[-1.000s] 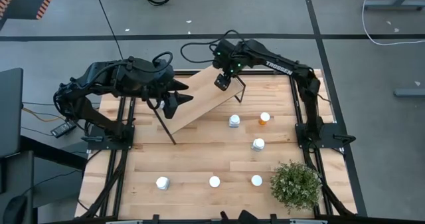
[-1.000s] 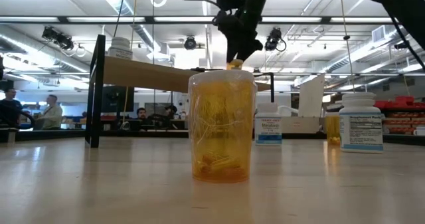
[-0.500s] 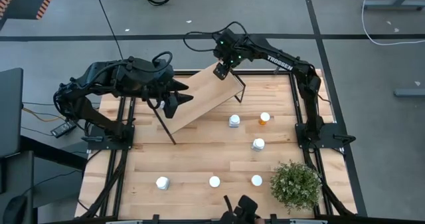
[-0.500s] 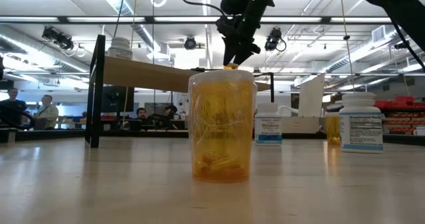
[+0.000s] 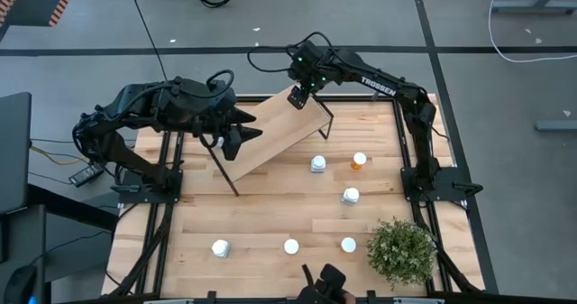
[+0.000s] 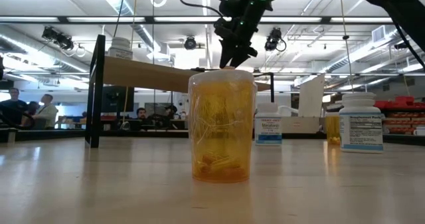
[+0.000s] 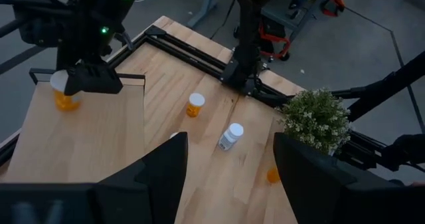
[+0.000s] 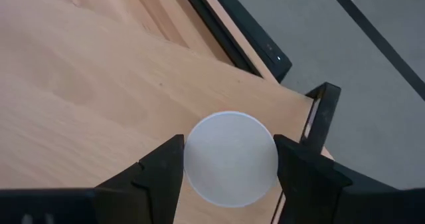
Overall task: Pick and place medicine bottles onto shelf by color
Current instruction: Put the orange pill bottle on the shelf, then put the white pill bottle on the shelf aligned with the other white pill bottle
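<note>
Held bottle: small cylinder, round white cap toward the wrist camera; the left wrist view shows an orange body under that cap.
Axis: long axis upright, cap up, base down toward the board.
Place: at the far right end of the shelf, about 12 o'clock on the table; whether its base touches the board cannot be told.
Right gripper: fingers pressed on both sides of the cap, pinching the bottle, above the shelf's upper end.
Shelf: slanted light-wood board on a thin black frame, long axis from 8 o'clock to 1 o'clock.
Left gripper: fingers spread, nothing between them, hanging over the shelf's near left end.
Loose bottles: two white-capped ones and an orange one near centre-right; three more in a row at 6 o'clock.
Plant: green, at 5 o'clock.
Table: light wood with black rails.
</note>
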